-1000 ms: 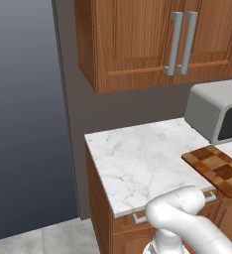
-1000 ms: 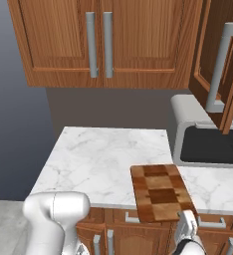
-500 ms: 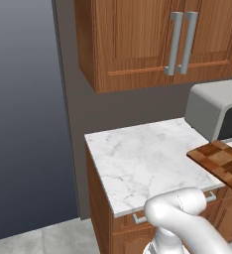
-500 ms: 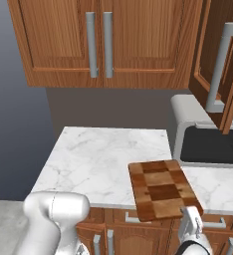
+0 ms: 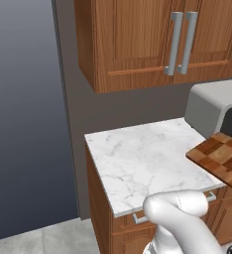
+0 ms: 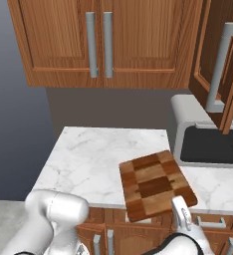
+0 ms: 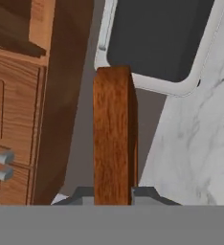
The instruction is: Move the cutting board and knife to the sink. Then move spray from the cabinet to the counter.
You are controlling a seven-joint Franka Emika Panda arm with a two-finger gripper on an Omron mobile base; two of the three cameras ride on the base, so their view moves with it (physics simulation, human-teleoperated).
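Cutting board (image 6: 156, 184), edge-gripped between fingers (image 7: 147, 195), hangs over counter (image 6: 88, 164) edge.

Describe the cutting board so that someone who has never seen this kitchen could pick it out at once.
Start at the white marble counter under the brown wall cabinets. Left of the grey microwave, over the counter's front edge, is the cutting board, clamped edge-on in the gripper. Its checkered light and dark brown wooden blocks set it apart.
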